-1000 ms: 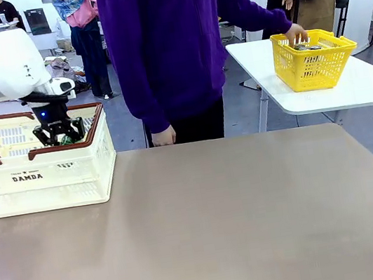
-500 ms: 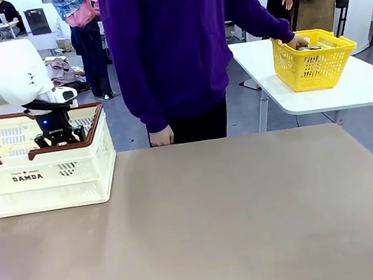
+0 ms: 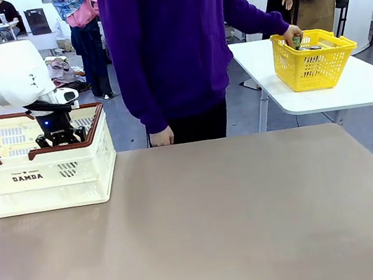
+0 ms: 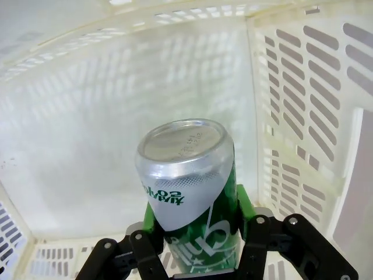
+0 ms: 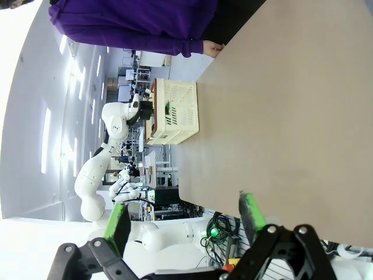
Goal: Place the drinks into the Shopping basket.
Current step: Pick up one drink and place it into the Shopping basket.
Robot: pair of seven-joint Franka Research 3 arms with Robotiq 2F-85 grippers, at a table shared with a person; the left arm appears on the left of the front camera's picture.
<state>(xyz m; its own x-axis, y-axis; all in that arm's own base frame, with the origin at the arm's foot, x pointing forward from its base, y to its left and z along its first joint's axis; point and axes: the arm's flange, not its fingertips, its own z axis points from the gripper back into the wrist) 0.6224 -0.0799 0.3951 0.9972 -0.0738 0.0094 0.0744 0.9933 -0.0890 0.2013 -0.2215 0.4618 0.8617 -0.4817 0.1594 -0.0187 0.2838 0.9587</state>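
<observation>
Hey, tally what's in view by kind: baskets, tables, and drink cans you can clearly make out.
Baskets: 2, the Shopping basket and the yellow basket.
Tables: 2, the brown table and the white table.
Drink cans: 1, the green can in the left gripper; yellow basket's contents unclear.
Total: 5.

Glossy metal can (image 4: 186, 192), perforated plastic basket (image 4: 175, 76), matt smooth tabletop (image 3: 220, 220)

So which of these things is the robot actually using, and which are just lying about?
In use: green can, held in the left gripper; cream basket around it.
Lying about: yellow basket on the side table; right gripper, open.
</observation>
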